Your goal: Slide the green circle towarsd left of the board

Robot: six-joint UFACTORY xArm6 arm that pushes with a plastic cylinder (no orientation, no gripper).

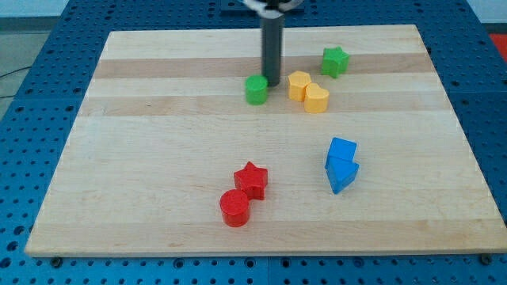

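The green circle (256, 89) is a short green cylinder in the upper middle of the wooden board (142, 158). My tip (272, 83) stands just to its right, touching or nearly touching its upper right side. The dark rod rises straight up from there to the view's top.
A green star (335, 61) lies at the upper right. A yellow hexagon (299, 84) and a yellow heart (317, 99) sit together right of my tip. Two blue blocks (341, 165) lie at the right middle. A red star (251, 180) and a red circle (234, 208) lie at the bottom middle.
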